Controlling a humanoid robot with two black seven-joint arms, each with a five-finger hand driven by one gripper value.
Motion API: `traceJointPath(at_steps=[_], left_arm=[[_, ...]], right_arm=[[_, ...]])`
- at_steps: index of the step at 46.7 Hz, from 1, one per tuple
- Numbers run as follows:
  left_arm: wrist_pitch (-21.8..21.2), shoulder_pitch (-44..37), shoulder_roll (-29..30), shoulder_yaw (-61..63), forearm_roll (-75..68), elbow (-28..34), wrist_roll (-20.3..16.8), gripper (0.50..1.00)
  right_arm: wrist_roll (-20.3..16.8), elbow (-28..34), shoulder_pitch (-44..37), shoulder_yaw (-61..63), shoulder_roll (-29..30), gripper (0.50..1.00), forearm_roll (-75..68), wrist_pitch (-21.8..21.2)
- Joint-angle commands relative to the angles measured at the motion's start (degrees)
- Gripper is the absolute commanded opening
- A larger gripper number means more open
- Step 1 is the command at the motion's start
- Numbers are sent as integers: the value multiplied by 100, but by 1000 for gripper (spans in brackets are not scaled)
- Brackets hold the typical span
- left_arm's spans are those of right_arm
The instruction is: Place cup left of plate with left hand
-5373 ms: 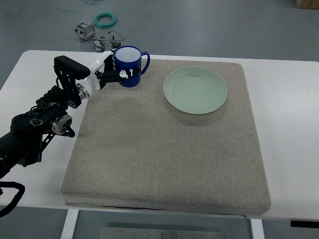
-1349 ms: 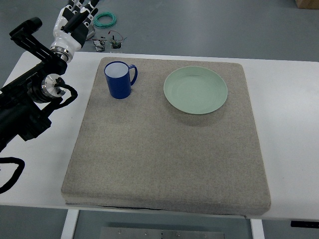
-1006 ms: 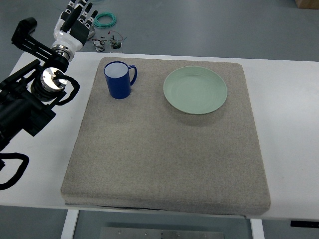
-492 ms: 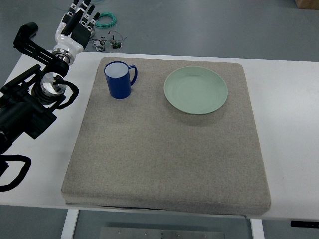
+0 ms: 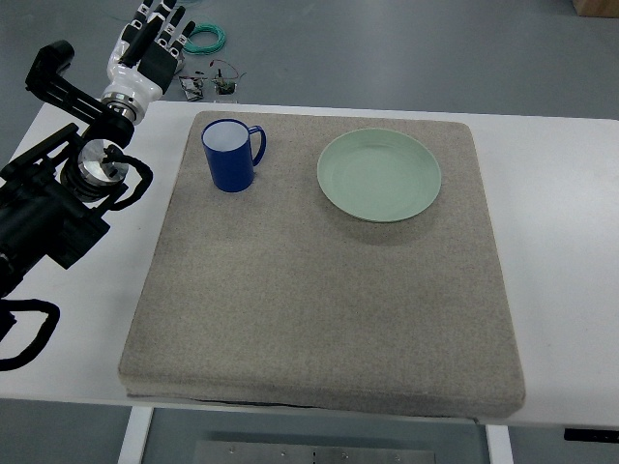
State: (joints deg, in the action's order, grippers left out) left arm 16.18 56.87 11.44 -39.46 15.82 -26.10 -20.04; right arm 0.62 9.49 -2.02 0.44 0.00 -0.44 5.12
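The blue cup (image 5: 230, 155) now stands upright on the grey mat (image 5: 319, 290), freed, to the right of and nearer than the left robot hand (image 5: 145, 48). That robot hand, empty with fingers straight and loosely spread, has pulled back past the white surface (image 5: 551, 193). Five seconds earlier it gripped the cup. The green plate (image 5: 379, 175) lies further right, so placement looks finished.

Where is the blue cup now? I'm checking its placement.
The blue cup stands upright on the mat's far-left corner, left of the green plate, apart from it.
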Motion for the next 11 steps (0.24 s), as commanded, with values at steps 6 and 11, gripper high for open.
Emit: traceJointPath(at_steps=[6, 11], left_arm=[[-9, -1, 60, 9, -9, 8, 0, 994], [-9, -1, 69, 9, -9, 8, 0, 994]], right_arm=[[0, 0, 0, 0, 0, 934, 0, -2], [-35, 0, 17, -26, 0, 934, 18, -11]])
